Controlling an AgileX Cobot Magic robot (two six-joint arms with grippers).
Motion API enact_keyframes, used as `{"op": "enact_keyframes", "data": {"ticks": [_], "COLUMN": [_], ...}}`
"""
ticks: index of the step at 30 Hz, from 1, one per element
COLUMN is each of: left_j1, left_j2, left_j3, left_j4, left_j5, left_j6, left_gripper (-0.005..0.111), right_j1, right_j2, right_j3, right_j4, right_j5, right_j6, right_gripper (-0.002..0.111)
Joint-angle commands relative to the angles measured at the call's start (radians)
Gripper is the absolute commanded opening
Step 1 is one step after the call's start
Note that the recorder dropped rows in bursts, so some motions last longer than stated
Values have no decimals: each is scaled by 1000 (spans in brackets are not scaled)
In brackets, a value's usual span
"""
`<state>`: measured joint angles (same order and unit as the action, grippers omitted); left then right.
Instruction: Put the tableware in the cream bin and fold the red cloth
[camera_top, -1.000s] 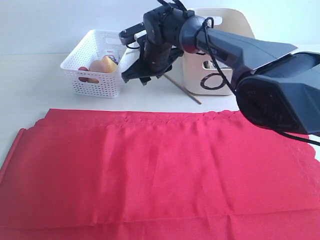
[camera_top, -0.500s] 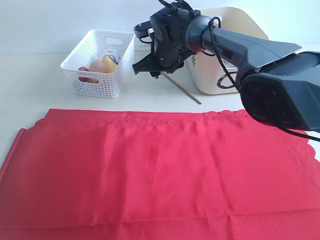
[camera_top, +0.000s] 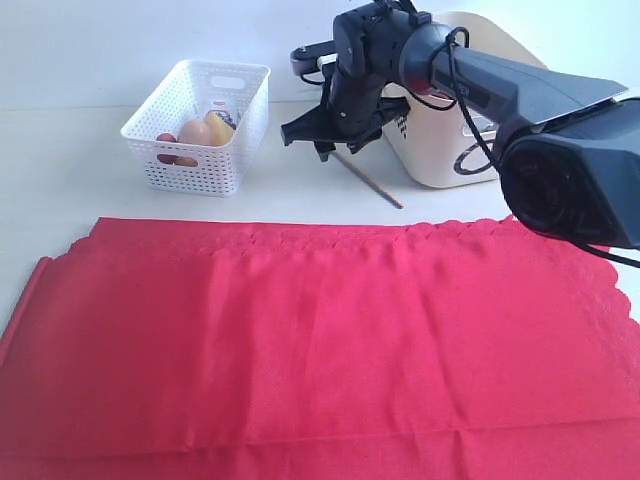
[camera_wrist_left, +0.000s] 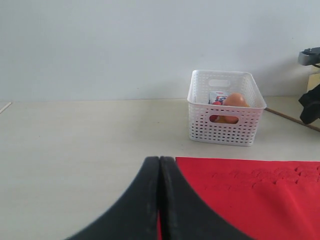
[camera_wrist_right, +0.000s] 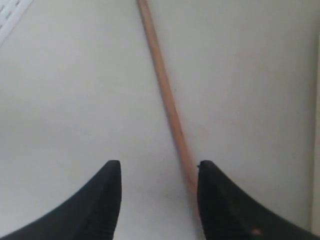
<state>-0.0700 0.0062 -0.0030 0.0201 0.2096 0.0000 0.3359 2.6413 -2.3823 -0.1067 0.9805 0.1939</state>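
Note:
A thin wooden chopstick (camera_top: 368, 180) lies on the table between the white basket and the cream bin (camera_top: 440, 140). My right gripper (camera_top: 325, 138) hovers over its far end, open. In the right wrist view the chopstick (camera_wrist_right: 164, 95) runs between the open fingers (camera_wrist_right: 112, 192), close to one of them; the gripper (camera_wrist_right: 160, 167) holds nothing. The red cloth (camera_top: 320, 340) lies spread flat across the front. My left gripper (camera_wrist_left: 160, 161) is shut, well above table height, and is out of the exterior view. No other tableware shows.
A white lattice basket (camera_top: 195, 130) with an egg and other food stands left of the chopstick; it shows in the left wrist view too (camera_wrist_left: 225, 107). The right arm (camera_top: 540, 110) reaches across in front of the cream bin.
My right gripper has moved right, from beside the white basket toward the cream bin, and stays open. The cream bin now shows further right. The cloth has not moved.

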Motion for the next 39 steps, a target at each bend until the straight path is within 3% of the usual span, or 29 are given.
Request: {"op": "enact_keyframes", "data": {"ticks": [1,7,12,16,22,39], "left_j1": [-1,-1,-1,-1,-1,-1], "left_j2": [-6,-6,-6,-6,-6,-6], "left_j3": [3,3,3,3,3,3], "left_j4": [1,1,1,1,1,1], "left_j5": [-2,-2,-2,-2,-2,-2], "left_j6": [0,0,0,0,0,0], "left_gripper": [0,0,0,0,0,0], "right_j1": [-6,-6,-4,-4,0,-26], "right_j2": [47,59,48,43,43,-247], "right_j3": [-7,-7,-7,-7,-7,-10], "right_j4": [-21,11,152,283,285,204], "right_j5": [24,43,87,101,121,81], "right_j6": [-6,-23,-199,-291,-305,-297], "right_gripper": [46,46,43,23,0,0]}}
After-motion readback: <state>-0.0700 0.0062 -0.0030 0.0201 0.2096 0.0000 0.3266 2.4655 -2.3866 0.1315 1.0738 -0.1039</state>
